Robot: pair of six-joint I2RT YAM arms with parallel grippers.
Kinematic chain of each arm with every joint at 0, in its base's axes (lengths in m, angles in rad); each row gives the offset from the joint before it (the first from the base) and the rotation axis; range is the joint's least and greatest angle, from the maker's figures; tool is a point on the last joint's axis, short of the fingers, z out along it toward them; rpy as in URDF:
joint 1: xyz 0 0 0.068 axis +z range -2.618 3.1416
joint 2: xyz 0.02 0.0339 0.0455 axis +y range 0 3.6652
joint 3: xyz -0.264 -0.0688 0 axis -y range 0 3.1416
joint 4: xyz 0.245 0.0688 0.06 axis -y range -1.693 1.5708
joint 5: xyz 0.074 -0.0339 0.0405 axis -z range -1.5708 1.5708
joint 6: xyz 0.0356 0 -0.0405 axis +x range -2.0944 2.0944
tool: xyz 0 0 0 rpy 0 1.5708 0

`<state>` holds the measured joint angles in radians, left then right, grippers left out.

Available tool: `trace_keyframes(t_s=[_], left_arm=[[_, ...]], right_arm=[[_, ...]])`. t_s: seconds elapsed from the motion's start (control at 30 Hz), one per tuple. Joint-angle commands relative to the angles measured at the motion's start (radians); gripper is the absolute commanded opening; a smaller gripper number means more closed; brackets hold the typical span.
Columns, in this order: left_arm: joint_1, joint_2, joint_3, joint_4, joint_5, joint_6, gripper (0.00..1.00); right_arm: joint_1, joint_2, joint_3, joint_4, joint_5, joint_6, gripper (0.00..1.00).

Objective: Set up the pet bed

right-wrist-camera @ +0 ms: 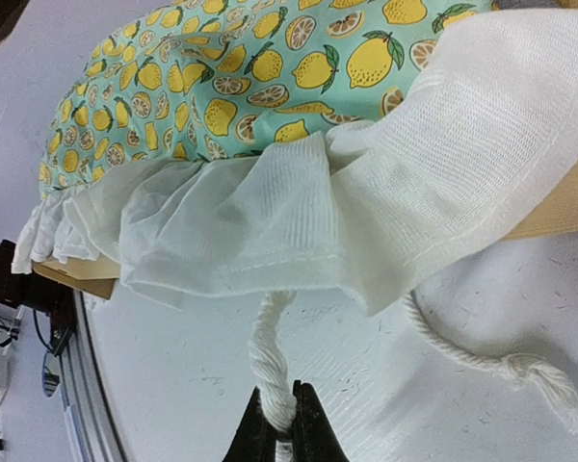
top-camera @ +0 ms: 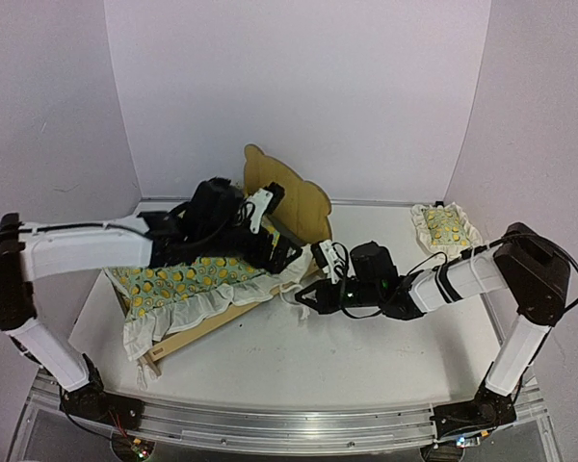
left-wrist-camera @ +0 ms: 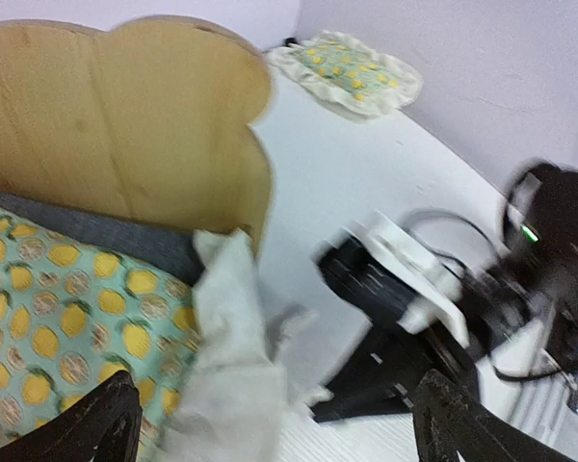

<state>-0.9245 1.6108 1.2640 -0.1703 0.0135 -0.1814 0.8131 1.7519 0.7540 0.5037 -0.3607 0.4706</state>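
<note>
The pet bed (top-camera: 287, 195) stands left of centre, its tall curved plywood headboard (left-wrist-camera: 116, 115) at the back and a dark grey mattress pad (left-wrist-camera: 125, 241) inside. A lemon-print blanket (top-camera: 188, 277) with a white ruffle (right-wrist-camera: 270, 221) lies over it. My left gripper (top-camera: 287, 255) hovers open above the blanket's corner by the headboard, with one finger (left-wrist-camera: 87, 428) on each side of the ruffle (left-wrist-camera: 231, 366) and nothing held. My right gripper (right-wrist-camera: 284, 428) is shut on a twisted white rope (right-wrist-camera: 275, 366) that runs out from under the ruffle, low beside the bed's wooden rail (right-wrist-camera: 559, 207).
A small matching ruffled pillow (top-camera: 446, 226) lies at the back right, also in the left wrist view (left-wrist-camera: 352, 72). The rope's knotted end (right-wrist-camera: 539, 371) trails on the white table. The right arm (left-wrist-camera: 395, 318) sits close to my left gripper. Pale walls enclose the table.
</note>
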Motion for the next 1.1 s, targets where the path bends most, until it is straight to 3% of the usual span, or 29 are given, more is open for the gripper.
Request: trace_keyframes(t_s=[0.0, 0.07, 0.17, 0.4, 0.67, 0.73, 0.83, 0.9, 0.97, 1.0, 1.03, 1.07], left_arm=[[-0.122, -0.192, -0.437, 0.620, 0.003, -0.052, 0.94], [-0.130, -0.172, -0.584, 0.886, 0.044, -0.079, 0.84], [-0.146, -0.038, -0.557, 0.942, 0.052, -0.081, 0.71], [-0.162, 0.169, -0.479, 0.999, -0.150, -0.060, 0.74], [-0.162, 0.248, -0.393, 1.010, -0.067, -0.029, 0.70], [-0.162, 0.257, -0.381, 1.008, -0.067, -0.012, 0.61], [-0.160, 0.265, -0.381, 0.995, -0.085, -0.005, 0.28], [-0.160, 0.252, -0.394, 0.982, -0.102, 0.006, 0.13], [-0.160, 0.227, -0.411, 0.964, -0.112, 0.020, 0.01], [-0.160, 0.212, -0.421, 0.948, -0.116, 0.024, 0.00], [-0.160, 0.194, -0.437, 0.937, -0.122, 0.026, 0.00], [-0.160, 0.175, -0.444, 0.929, -0.131, 0.025, 0.00]], right_arm=[[-0.034, -0.059, 0.058, -0.006, -0.154, 0.133, 0.00], [-0.038, -0.065, 0.067, -0.013, -0.170, 0.143, 0.00], [-0.041, -0.081, 0.082, -0.039, -0.175, 0.147, 0.00], [-0.041, -0.128, 0.088, -0.068, -0.170, 0.149, 0.00], [-0.041, -0.113, 0.106, -0.075, -0.187, 0.151, 0.00], [-0.040, -0.112, 0.107, -0.075, -0.191, 0.155, 0.00], [-0.040, -0.118, 0.115, -0.075, -0.201, 0.160, 0.00], [-0.046, -0.130, 0.128, -0.099, -0.201, 0.150, 0.02], [-0.088, -0.160, 0.141, -0.193, -0.174, 0.095, 0.25], [-0.126, -0.182, 0.147, -0.265, -0.143, 0.056, 0.48], [-0.169, -0.194, 0.144, -0.331, -0.128, 0.017, 0.61], [-0.204, -0.196, 0.139, -0.361, -0.124, -0.030, 0.67]])
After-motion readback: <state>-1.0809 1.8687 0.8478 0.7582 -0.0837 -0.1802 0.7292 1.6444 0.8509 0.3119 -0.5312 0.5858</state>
